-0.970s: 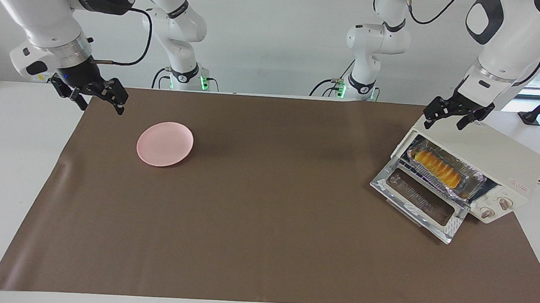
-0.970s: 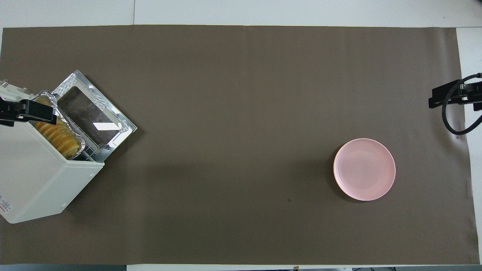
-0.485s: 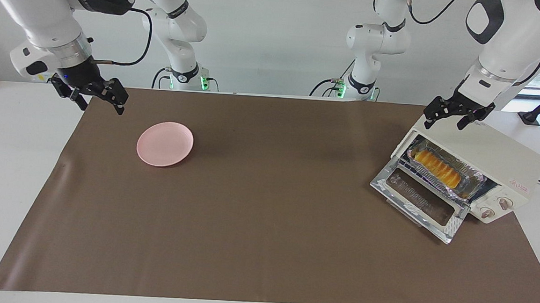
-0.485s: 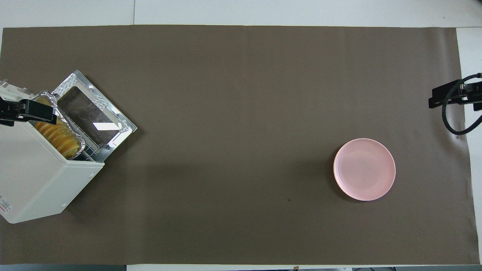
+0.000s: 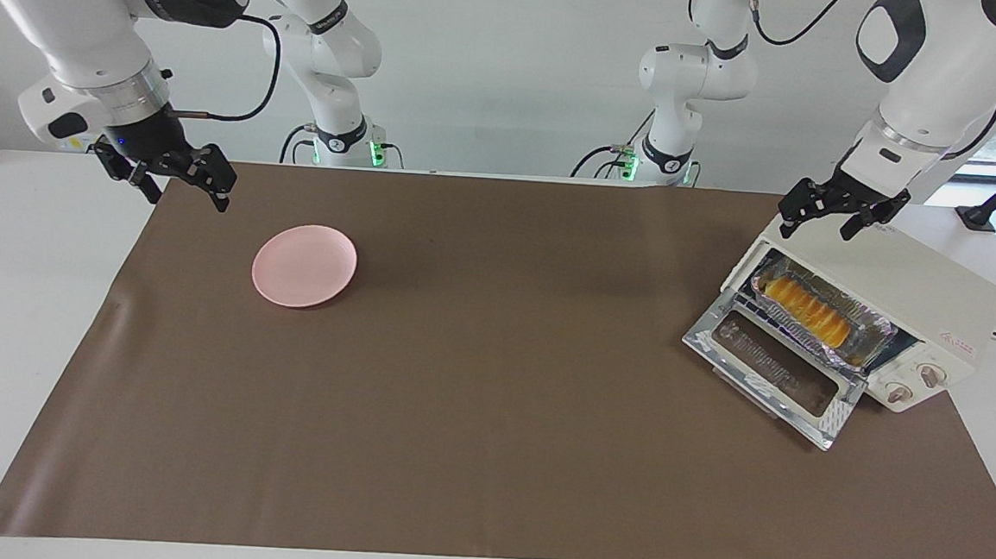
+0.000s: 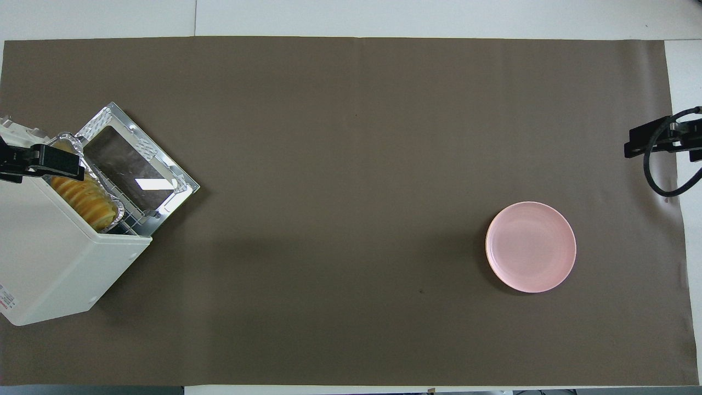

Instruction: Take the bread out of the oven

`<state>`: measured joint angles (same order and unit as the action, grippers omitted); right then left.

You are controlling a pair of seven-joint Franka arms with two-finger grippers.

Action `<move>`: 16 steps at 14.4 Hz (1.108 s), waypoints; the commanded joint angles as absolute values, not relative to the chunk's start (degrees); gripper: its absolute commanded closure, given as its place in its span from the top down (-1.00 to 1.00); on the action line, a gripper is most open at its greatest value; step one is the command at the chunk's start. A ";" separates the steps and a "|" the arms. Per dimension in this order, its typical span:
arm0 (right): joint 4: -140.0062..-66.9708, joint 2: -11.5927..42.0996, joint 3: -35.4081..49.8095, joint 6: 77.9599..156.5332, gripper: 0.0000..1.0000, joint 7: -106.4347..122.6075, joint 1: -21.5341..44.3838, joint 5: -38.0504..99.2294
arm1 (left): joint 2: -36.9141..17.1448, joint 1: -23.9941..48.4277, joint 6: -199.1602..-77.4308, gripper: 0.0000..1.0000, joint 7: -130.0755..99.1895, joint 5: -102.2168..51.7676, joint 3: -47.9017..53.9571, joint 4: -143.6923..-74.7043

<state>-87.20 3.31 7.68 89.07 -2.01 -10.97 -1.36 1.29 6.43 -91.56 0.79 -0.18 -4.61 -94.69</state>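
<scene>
The left pincer (image 5: 832, 220), jaws apart and empty, hovers over the cream-white boxy oven (image 5: 904, 291). Below it, the ridged golden bread (image 5: 807, 311) lies in a silver foil tray (image 5: 875, 337). Likely risk: fingertips snagging foil, dragging the tray. The right pincer (image 5: 182, 181) waits, jaws apart.

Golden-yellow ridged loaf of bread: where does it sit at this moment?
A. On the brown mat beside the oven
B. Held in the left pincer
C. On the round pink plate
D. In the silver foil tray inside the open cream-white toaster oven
D: the golden-yellow ridged loaf of bread lies in the silver foil tray inside the cream-white toaster oven, whose door is folded down; the round pink plate is bare.
</scene>
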 commanded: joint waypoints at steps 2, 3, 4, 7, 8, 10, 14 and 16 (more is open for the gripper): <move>-89.03 1.67 8.44 89.56 1.00 -1.93 -11.87 -2.02 | 1.49 5.98 -89.83 1.00 -2.18 -0.53 -4.92 -94.13; -89.03 1.67 8.44 89.56 1.00 -1.93 -11.87 -2.02 | 1.58 5.72 -89.30 1.00 -3.94 -0.44 -4.83 -94.22; -89.03 1.76 8.44 89.56 1.00 -1.93 -11.87 -2.02 | 1.50 5.63 -89.04 1.00 -4.22 -0.44 -4.66 -94.22; -89.12 1.76 8.35 89.56 1.00 -1.93 -11.87 -2.02 | 0.18 6.50 -87.72 1.00 -6.31 0.78 -4.57 -93.35; -89.03 1.76 8.44 89.56 1.00 -1.93 -11.87 -2.02 | -2.78 7.55 -86.50 1.00 -11.11 1.84 -4.48 -91.34; -89.03 1.76 8.44 89.56 1.00 -1.93 -11.87 -2.02 | -8.84 8.00 -84.30 1.00 -16.77 1.85 -4.48 -84.41; -89.12 1.76 8.44 89.56 1.00 -1.93 -11.87 -2.02 | -21.95 8.70 -80.16 1.00 -24.49 2.28 -5.01 -70.51; -89.03 1.76 8.44 89.56 1.00 -1.93 -11.87 -1.93 | -23.81 9.66 -82.43 1.00 -31.17 3.16 -4.83 -69.79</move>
<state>-87.20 3.31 7.68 89.07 -2.01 -10.97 -1.36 -19.21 8.14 -83.90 -24.98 1.20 -4.27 -75.85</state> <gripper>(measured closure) 0.000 0.000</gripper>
